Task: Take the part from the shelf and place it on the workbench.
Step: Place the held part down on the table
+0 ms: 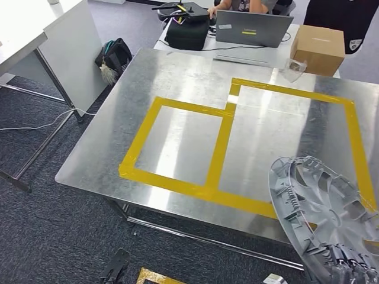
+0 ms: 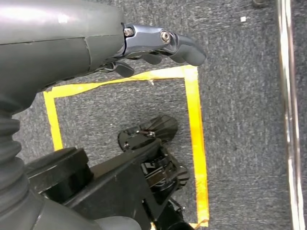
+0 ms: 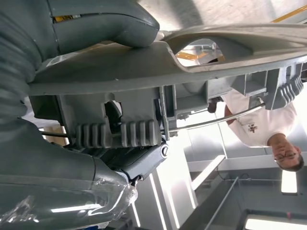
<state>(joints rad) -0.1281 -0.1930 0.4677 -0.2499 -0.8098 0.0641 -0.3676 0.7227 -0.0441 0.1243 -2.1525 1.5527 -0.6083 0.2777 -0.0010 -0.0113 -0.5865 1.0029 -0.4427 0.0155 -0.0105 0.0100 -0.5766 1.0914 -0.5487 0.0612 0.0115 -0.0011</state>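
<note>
At 5 o'clock, nearest the head camera, the right hand (image 1: 346, 260) grips the grey wheel-cover part (image 1: 324, 207) by its rim, tilted over the workbench (image 1: 112, 142) edge. The left hand (image 2: 159, 45) hangs empty, fingers loosely apart. At 12 o'clock sits a laptop (image 1: 252, 28).

Bright overhead light; glare streaks on workbench (image 1: 188, 106); right wrist view backlit, blown out.

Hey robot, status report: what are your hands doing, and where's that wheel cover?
Right hand grips the grey wheel cover, tilted over the workbench corner, not set down. Left hand holds nothing, above the floor. Taped squares ahead, the right one partly blocked by the cover.
</note>
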